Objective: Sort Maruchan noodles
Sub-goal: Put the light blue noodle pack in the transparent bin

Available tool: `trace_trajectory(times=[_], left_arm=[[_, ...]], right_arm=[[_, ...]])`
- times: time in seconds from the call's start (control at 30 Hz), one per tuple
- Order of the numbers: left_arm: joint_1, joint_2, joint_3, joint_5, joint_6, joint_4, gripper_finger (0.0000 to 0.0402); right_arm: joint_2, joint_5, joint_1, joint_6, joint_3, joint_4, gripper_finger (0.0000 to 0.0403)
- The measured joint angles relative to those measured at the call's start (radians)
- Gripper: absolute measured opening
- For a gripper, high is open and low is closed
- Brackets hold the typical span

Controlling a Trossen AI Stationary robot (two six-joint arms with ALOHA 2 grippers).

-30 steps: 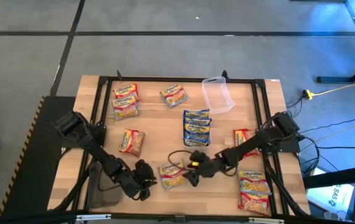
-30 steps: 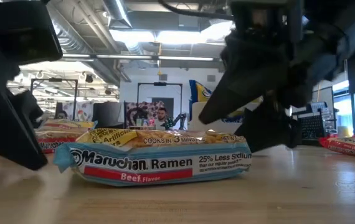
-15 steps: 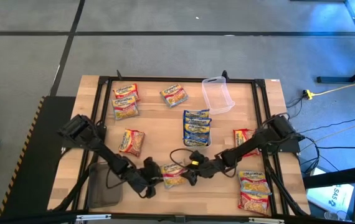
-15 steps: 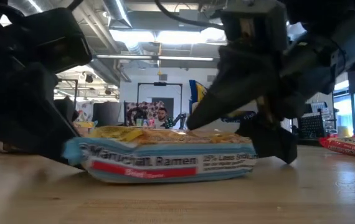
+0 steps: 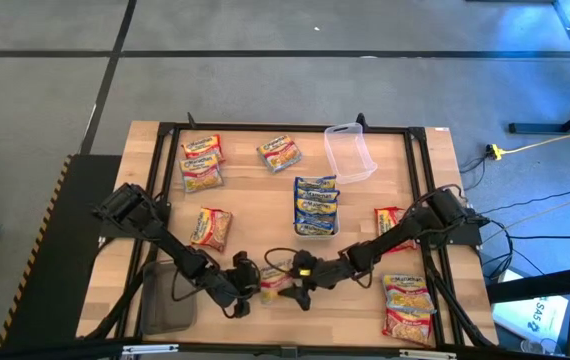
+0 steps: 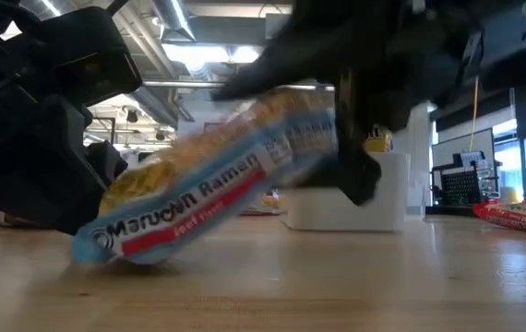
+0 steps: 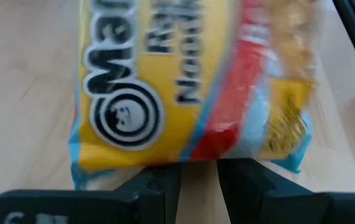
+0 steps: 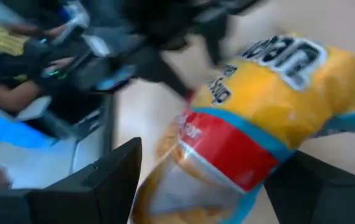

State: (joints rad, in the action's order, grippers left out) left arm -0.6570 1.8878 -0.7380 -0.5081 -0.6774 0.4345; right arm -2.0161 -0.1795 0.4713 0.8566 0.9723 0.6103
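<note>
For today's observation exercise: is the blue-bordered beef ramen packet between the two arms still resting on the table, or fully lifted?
Touching. In the low view, the beef ramen packet is tilted: one end rests on the table, while the right pincer lifts the other.

The high camera looks straight down on the whole table [image 5: 255, 205]. The low camera sits at tabletop height, facing the room. Each wrist camera looks closely at the same ramen packet [image 7: 190, 87], shared by all views.

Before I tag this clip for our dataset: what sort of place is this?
Probably a robotics lab or workshop: a wooden table on a concrete floor, exposed ceiling ducts, and monitors at desks behind.
</note>
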Motion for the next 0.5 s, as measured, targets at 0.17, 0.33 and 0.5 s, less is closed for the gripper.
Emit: trace_trajectory(times=[0.17,0.33,0.5], left_arm=[[-0.006,0.000,-0.008,-0.016,0.008,-0.002,0.0096],[-0.011,-0.002,-0.027,-0.027,0.012,0.000,0.0096],[-0.031,-0.008,-0.034,-0.009,0.009,-0.008,0.0096]], right_arm=[[0.000,0.033,0.000,-0.082,0.035,-0.011,0.0281],[0.000,-0.002,0.000,-0.109,0.062,-0.127,0.0252],[0.000,-0.008,0.000,-0.162,0.094,-0.210,0.0181]])
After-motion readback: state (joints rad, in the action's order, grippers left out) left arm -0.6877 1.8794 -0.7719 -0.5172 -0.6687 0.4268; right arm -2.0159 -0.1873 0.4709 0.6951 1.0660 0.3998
